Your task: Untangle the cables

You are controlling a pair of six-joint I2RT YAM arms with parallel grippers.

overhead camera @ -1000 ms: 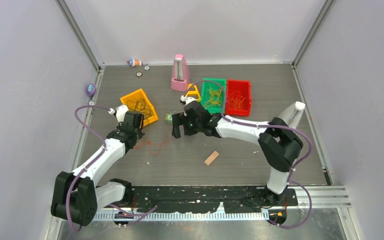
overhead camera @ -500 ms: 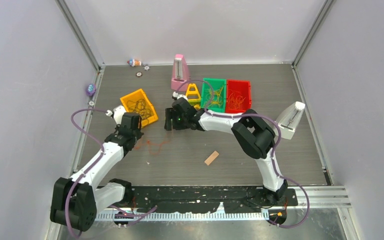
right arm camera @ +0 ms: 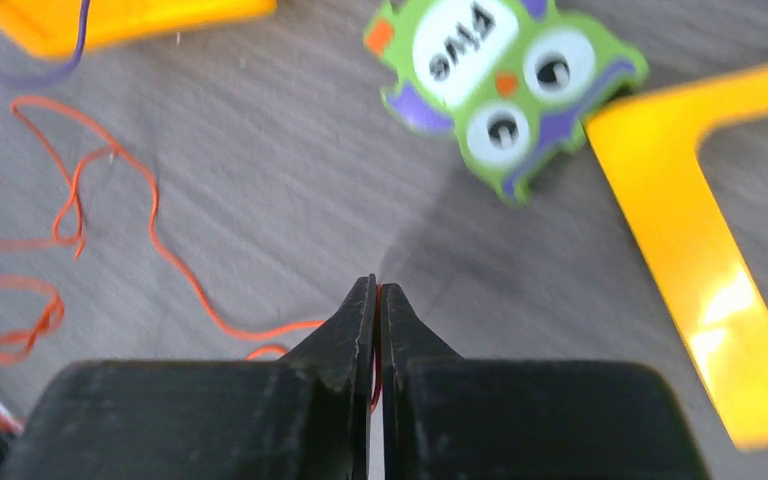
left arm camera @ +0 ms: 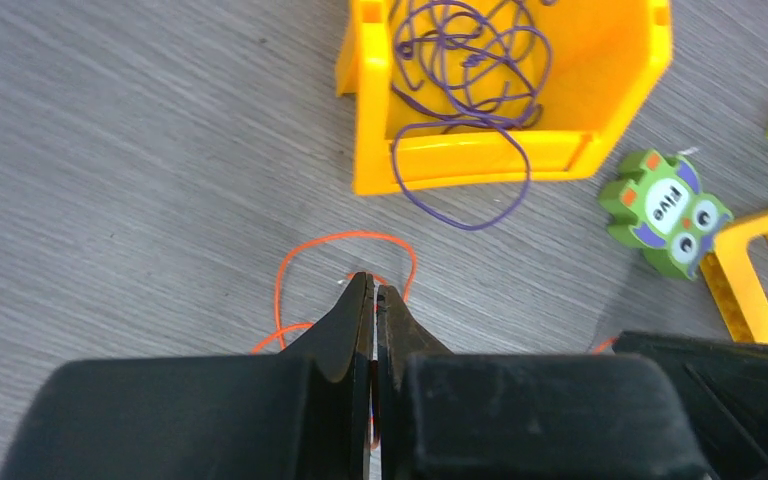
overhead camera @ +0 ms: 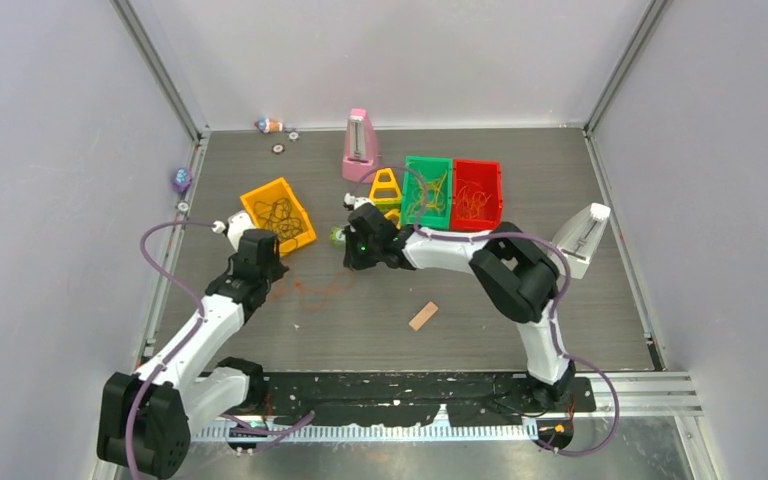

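A loose orange-red cable [overhead camera: 305,290] lies tangled on the table between my two grippers. My left gripper [overhead camera: 266,270] points down at its left end, jaws shut on an orange strand [left arm camera: 345,240] that loops just past the fingertips [left arm camera: 374,300]. My right gripper [overhead camera: 352,260] is shut on the same cable's other end [right arm camera: 150,225], with a strand pinched between its pads. Dark purple cables [left arm camera: 465,60] fill the yellow bin [overhead camera: 260,195]. Yellow cables sit in the green bin [overhead camera: 407,190], and orange ones in the red bin [overhead camera: 497,195].
A green owl block [overhead camera: 337,237] lies just ahead of the right gripper, beside a yellow triangle frame [overhead camera: 386,186]. A pink metronome [overhead camera: 360,145] stands at the back. A wooden block [overhead camera: 423,316] lies near the front. Small toys [overhead camera: 270,125] sit by the back wall.
The right arm swung left and down to the table, and its wide-open jaws closed on the orange cable. The left gripper shifted slightly and pinched fully shut.
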